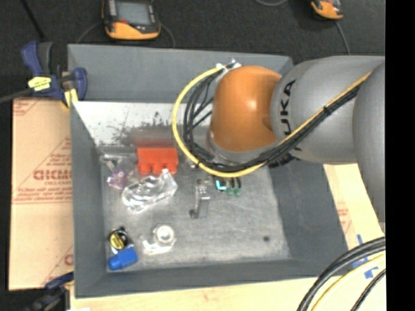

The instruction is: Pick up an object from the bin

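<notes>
Grey bin (259,235) floor, left half: red block (157,159), clear plastic piece (149,192), white cap (162,235), blue piece (122,260).

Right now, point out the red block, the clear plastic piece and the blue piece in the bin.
red block (156,160), camera view, middle of its top.
clear plastic piece (149,192), camera view, its crumpled middle.
blue piece (123,259), camera view, middle of its body.

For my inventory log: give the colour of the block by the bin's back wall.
The block is orange-red; camera view.
</notes>
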You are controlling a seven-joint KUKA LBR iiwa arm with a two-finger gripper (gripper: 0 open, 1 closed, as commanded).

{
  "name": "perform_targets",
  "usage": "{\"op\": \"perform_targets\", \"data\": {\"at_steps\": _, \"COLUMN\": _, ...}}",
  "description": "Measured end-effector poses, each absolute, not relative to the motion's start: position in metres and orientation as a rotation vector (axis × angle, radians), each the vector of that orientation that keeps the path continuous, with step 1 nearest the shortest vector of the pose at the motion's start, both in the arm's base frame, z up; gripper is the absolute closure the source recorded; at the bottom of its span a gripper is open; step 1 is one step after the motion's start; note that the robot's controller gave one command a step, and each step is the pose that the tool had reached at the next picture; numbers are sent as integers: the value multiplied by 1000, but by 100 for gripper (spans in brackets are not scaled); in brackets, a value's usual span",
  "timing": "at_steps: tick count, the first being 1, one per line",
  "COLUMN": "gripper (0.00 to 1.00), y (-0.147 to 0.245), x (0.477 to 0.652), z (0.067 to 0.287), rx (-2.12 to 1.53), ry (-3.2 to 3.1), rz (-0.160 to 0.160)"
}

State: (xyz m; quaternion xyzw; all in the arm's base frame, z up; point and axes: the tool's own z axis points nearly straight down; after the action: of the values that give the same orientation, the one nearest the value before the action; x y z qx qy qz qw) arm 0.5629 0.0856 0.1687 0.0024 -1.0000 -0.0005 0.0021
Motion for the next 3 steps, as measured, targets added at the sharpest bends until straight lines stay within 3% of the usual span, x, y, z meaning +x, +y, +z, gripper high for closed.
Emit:
{"op": "perform_targets", "data": {"at_steps": 1, "gripper": 100, "y": 85, "x": 565, "z": 173, "rx": 2, "ry": -3145, "rz": -3}}
{"op": "perform_targets", "data": {"at_steps": 2, "gripper": 0, "y": 85, "x": 565, "z": 173, "rx": -2, "ry": -3145, "rz": -3}}
{"op": "perform_targets", "data": {"at_steps": 3, "gripper": 0, "y": 125, "x": 621, "z": 86, "rx": 150, "ry": -3141, "rz": -1}}
